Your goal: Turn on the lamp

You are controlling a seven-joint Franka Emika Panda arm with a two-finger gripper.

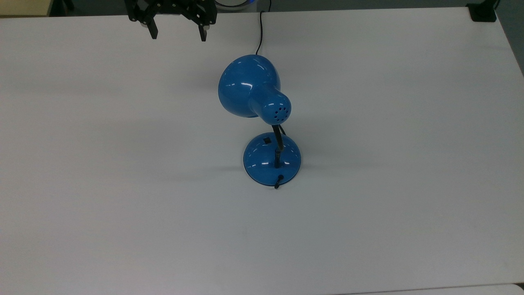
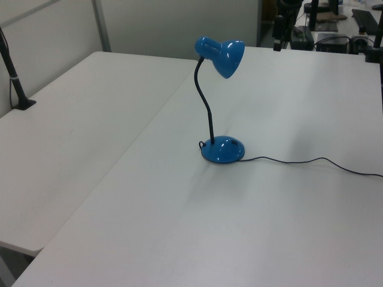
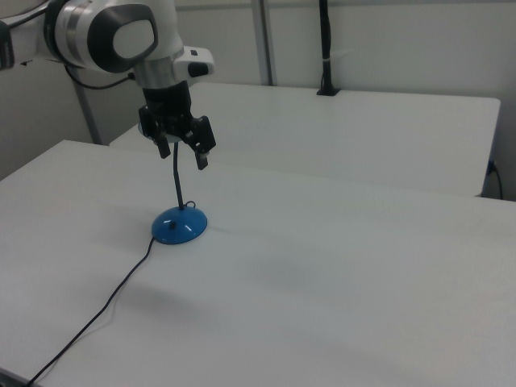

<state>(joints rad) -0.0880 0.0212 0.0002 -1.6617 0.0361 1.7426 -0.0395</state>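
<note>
The lamp stands mid-table, glossy blue, with its bell-shaped shade (image 1: 249,88) on a black gooseneck (image 2: 206,101) above a round domed base (image 1: 272,160). A small black switch (image 1: 267,140) sits on the base, on the side toward the shade. The lamp's black cord (image 1: 260,32) runs off toward the table's far edge in the top view. No glow shows at the shade (image 2: 222,52). My gripper (image 1: 178,35) hangs open and empty above the table beyond the shade, apart from the lamp. In the right view the gripper (image 3: 182,155) covers the shade, above the base (image 3: 179,226).
The cord (image 2: 311,161) trails across the white table (image 1: 123,184) to the left view's right. A second white table (image 2: 72,119) adjoins it. A black clamped post (image 3: 326,48) stands on that table. A black clamp (image 1: 482,12) sits at the top view's upper right corner.
</note>
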